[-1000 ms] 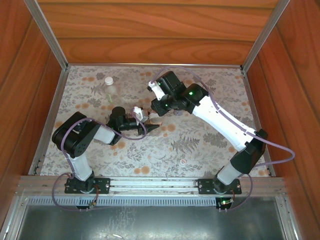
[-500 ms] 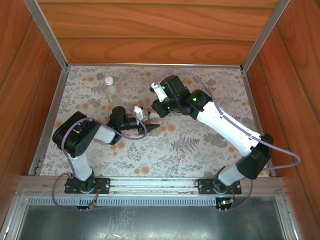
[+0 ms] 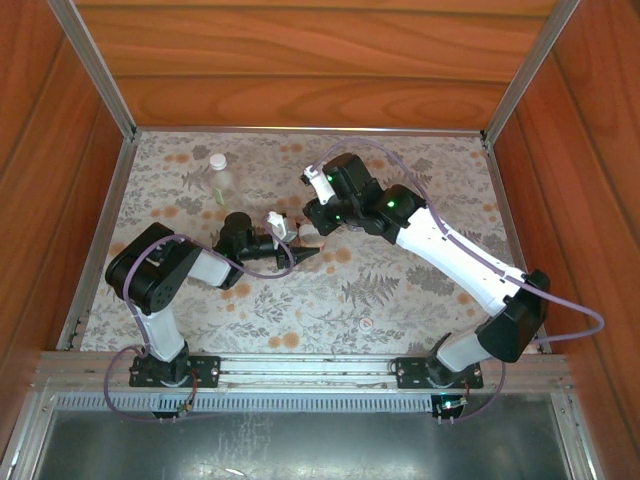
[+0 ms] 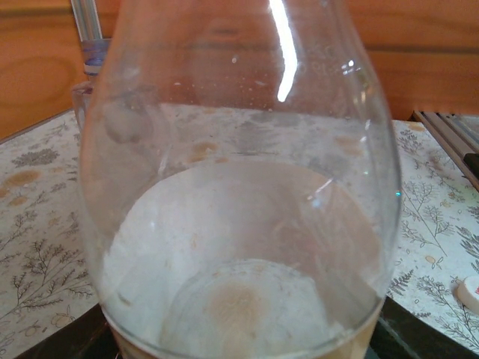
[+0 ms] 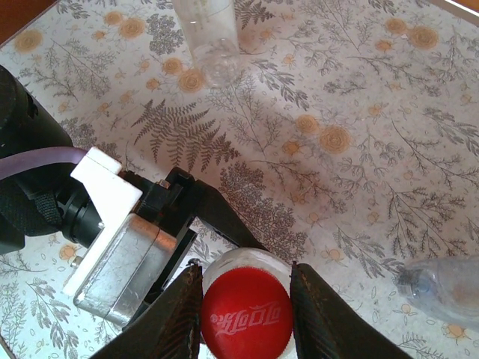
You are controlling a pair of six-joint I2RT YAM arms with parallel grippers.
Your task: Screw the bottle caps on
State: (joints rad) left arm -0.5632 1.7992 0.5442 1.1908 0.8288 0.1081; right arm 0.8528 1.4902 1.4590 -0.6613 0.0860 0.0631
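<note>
My right gripper [image 5: 247, 318] is shut on a red bottle cap [image 5: 247, 314] and holds it on the mouth of a clear bottle [image 4: 239, 224]. The bottle's pale rim shows round the cap. My left gripper [image 3: 300, 250] is shut on that bottle's body, its dark pads [image 4: 423, 340] just visible at the bottle's sides. In the top view the two grippers meet at mid-table, the right gripper [image 3: 318, 226] above the bottle [image 3: 311, 238]. A second clear bottle [image 3: 217, 176] with a white cap stands at the back left. A white cap [image 3: 366, 323] lies loose on the patterned table.
A clear bottle [image 5: 441, 288] stands on the mat right of the grippers, and another clear bottle [image 5: 209, 37] shows beyond them. A bluish bottle [image 4: 93, 52] shows behind the held one. Wooden walls and metal rails [image 3: 95, 240] enclose the table.
The right arm's wrist and forearm have shifted slightly to the right above the bottle. The left arm and the bottle have stayed put.
</note>
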